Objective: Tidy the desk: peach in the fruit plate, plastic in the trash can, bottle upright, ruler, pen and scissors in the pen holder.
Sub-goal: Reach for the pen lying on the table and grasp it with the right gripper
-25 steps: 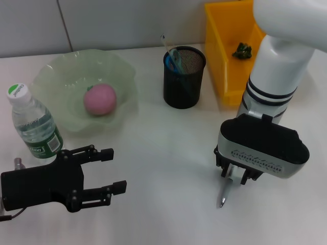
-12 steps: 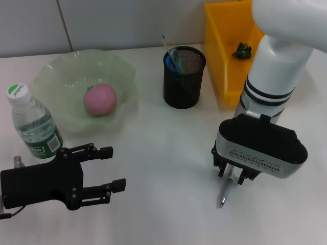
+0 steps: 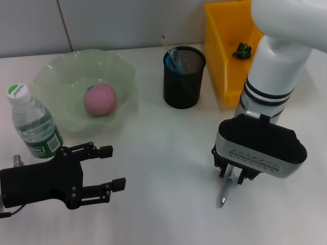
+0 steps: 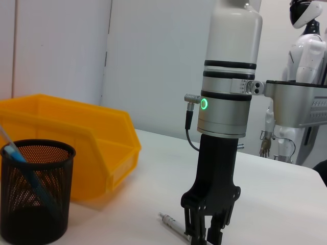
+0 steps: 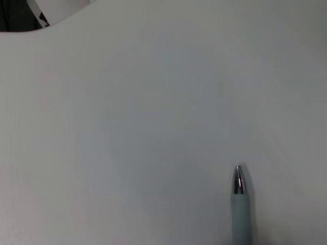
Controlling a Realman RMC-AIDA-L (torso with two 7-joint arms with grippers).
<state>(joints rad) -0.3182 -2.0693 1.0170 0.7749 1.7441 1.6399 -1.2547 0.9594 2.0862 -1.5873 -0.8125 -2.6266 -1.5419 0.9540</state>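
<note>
The right end effector (image 3: 232, 176), lower right of the head view, stands over the pen (image 3: 223, 196) lying on the table (image 3: 163, 168); its fingers are still part open around the barrel. It should close, lift straight, then carry to the pen holder (image 3: 184, 76). Left end effector (image 3: 110, 168) rests spread, lower left. Nothing has visibly shifted.

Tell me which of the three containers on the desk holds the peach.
The pale green fruit plate, far left: the pink peach sits inside. The black mesh pen holder holds stationery; the yellow bin a small dark scrap.
</note>
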